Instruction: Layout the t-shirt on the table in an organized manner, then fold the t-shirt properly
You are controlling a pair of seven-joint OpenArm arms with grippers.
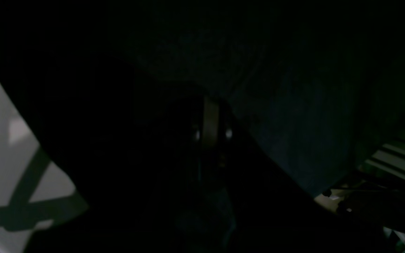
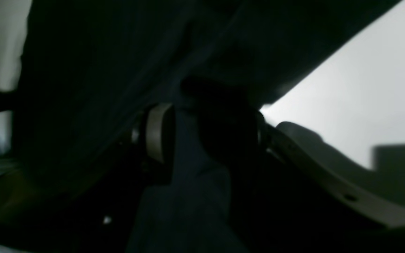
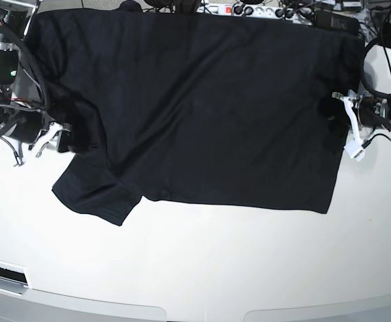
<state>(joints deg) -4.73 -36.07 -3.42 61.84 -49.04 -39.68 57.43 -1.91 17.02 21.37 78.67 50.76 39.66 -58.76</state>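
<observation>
The black t-shirt lies spread wide across the white table, one sleeve pointing toward the front left. At the shirt's right edge my left gripper is shut on the cloth. In the left wrist view its fingers are pressed together, with dark t-shirt draped all around. My right gripper is part open at the shirt's left edge by the sleeve. The right wrist view shows its jaws apart with t-shirt between them, not yet clamped, with bare table to the right.
A power strip and cables run along the table's back edge behind the shirt. The right arm's body stands at the far left, the left arm's body at the far right. White tabletop stretches in front of the shirt's hem.
</observation>
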